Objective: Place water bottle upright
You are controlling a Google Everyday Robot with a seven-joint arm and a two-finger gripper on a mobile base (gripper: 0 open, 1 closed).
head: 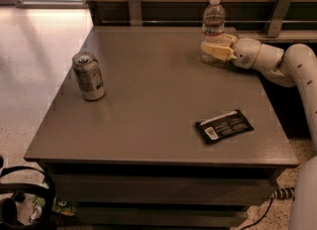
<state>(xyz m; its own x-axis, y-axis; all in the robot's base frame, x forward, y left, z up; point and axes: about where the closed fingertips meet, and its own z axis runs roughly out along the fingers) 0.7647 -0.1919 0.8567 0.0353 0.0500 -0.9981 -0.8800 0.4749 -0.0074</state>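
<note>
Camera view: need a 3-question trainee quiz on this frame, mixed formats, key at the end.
1. True or false: the water bottle stands upright on the table.
2. Where is the claw? A) over the table's middle B) at the water bottle's lower part, far right of the table C) beyond the table's left edge
3. Name the two other things on the table and where each sits.
Key: 1 true. 2 B. 3 soda can, standing near the left edge; black packet, lying flat at the front right.
</note>
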